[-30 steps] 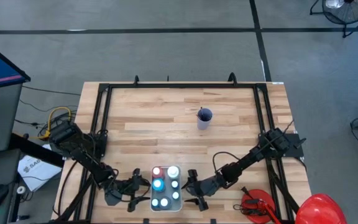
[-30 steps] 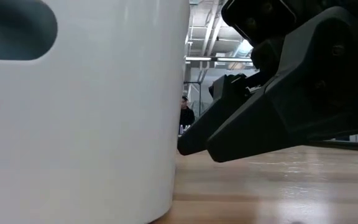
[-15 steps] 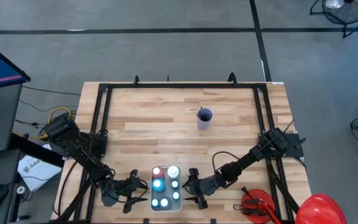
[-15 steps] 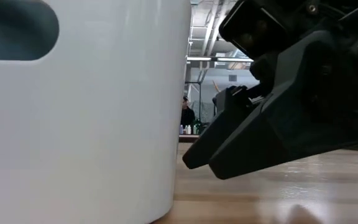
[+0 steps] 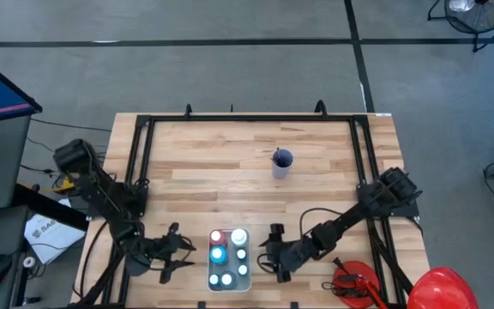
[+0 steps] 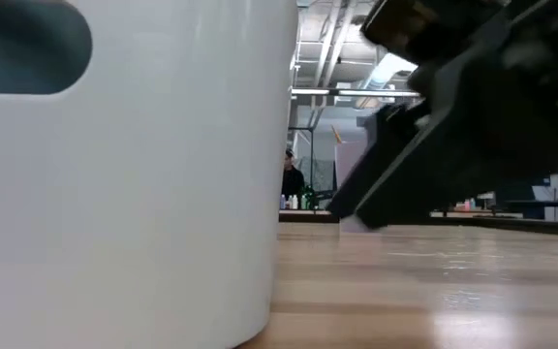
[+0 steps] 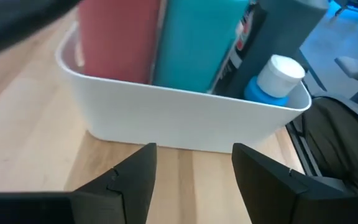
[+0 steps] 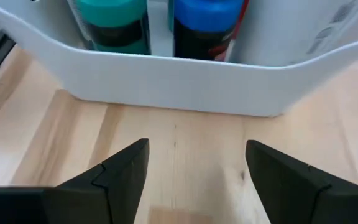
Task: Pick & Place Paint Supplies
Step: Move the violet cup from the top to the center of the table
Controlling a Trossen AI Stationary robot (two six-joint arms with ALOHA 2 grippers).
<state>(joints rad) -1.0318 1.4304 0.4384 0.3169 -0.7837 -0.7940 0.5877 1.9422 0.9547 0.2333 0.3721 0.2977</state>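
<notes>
A white bin (image 5: pixel 229 284) stands near the table's near edge and holds several upright paint bottles: red (image 5: pixel 217 237), white (image 5: pixel 238 237), and light blue (image 5: pixel 218 254). My left gripper (image 5: pixel 177 251) is open, level with the table, a short way off the bin's left wall (image 7: pixel 185 121). My right gripper (image 5: pixel 273 251) is open, just off the bin's right wall (image 8: pixel 179 81). The left wrist view shows a red bottle (image 7: pixel 120 37), a teal one (image 7: pixel 197 43) and a white-capped blue one (image 7: pixel 275 78). Teal (image 8: pixel 110 25) and blue (image 8: pixel 207 25) bottles show in the right wrist view.
A small cup (image 5: pixel 281 164) holding a dark brush stands on the table's far middle. Black rails (image 5: pixel 140 163) run along the left, right and far edges. A red tool (image 5: pixel 352 284) and a big red rounded thing (image 5: pixel 442 288) lie at the near right corner. Bare wood lies between cup and bin.
Both grippers have drawn back from the bin along the table: the left one toward the left edge, the right one toward the right edge. In the low view the right gripper has also risen and receded. The bin and its bottles have stayed in place.
</notes>
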